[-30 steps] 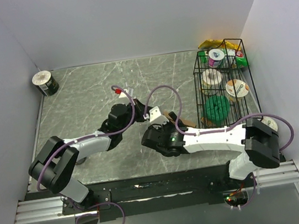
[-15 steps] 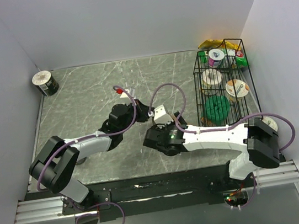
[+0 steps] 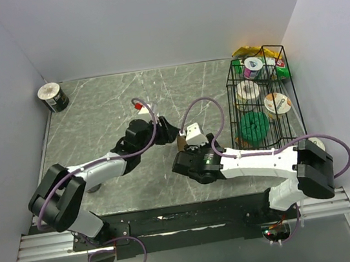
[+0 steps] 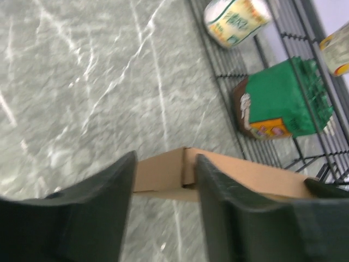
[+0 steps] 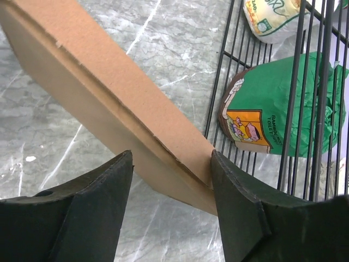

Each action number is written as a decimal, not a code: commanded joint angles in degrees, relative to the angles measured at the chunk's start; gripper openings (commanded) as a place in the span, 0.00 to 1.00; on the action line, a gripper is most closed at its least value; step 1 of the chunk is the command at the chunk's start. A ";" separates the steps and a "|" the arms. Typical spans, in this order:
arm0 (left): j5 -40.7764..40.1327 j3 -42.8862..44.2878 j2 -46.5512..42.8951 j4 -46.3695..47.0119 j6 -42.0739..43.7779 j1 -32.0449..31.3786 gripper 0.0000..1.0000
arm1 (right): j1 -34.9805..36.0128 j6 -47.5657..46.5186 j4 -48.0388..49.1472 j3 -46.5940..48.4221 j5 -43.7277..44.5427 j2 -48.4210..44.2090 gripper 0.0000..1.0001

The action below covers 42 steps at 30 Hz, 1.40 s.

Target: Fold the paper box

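The paper box (image 3: 181,142) is a thin brown cardboard box lying mid-table between my two grippers, mostly hidden by them in the top view. In the left wrist view its folded corner (image 4: 163,172) shows just past my left gripper (image 4: 164,158), whose jaws stand open and apart from it. In the right wrist view the paper box (image 5: 109,93) runs diagonally, and its near end sits inside my right gripper (image 5: 170,155). The right finger (image 5: 240,202) touches the box's end, while the left finger (image 5: 92,207) stands apart from it. From above, the left gripper (image 3: 169,134) and right gripper (image 3: 188,139) are close together.
A black wire basket (image 3: 231,107) stands just right of the box, holding a green toilet-paper pack (image 5: 272,103) and several round tubs. A dark roll (image 3: 53,97) sits in the far left corner. Grey walls close in the back and sides.
My left gripper has opened and let go of the box. The right gripper has shifted slightly right and its jaws have narrowed around the box's end.
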 commanded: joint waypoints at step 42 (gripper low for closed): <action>16.08 -3.50 5.35 12.66 -13.11 6.22 0.75 | -0.01 0.10 1.77 -2.51 -12.30 3.13 0.62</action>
